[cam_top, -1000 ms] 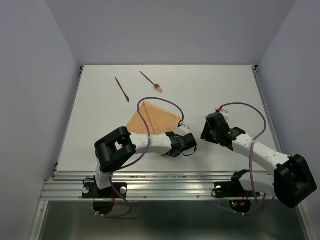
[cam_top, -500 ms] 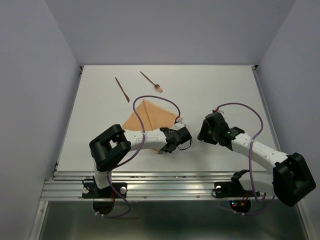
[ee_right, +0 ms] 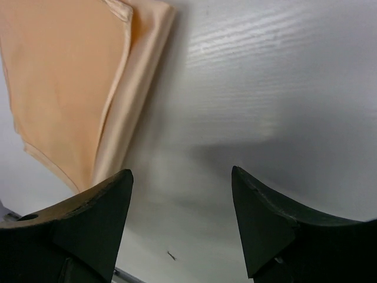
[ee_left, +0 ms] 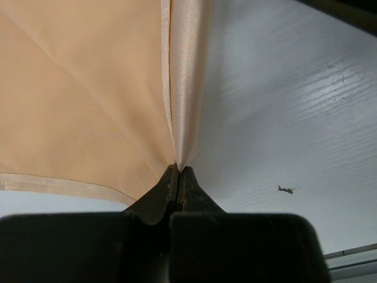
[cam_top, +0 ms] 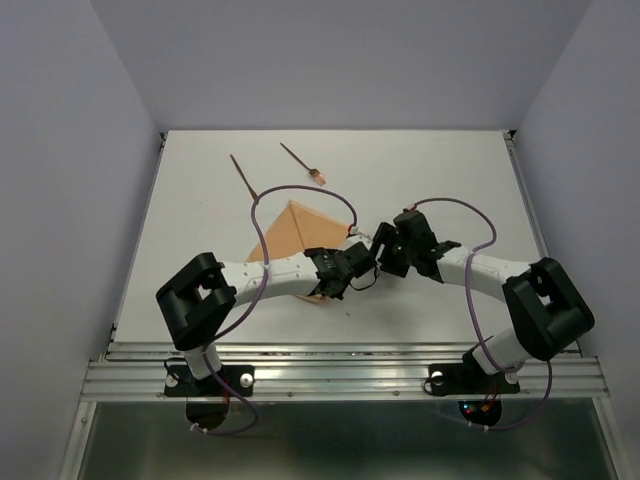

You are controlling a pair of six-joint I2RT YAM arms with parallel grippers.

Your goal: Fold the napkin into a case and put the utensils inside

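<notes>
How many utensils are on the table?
2. The plain utensil lies at the far left; the forked utensil lies right of it. Both are beyond the napkin. None seems hidden.

Utensils lie on the table behind the napkin.

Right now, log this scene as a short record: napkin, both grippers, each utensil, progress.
napkin: tan, partly folded, flat on the white table
left gripper: shut, pinching a folded edge of the napkin
right gripper: open, empty, over bare table beside the napkin's edge
fork, plain stick: lying apart beyond the napkin, untouched
progress: fold unfinished; neither piece inside
</notes>
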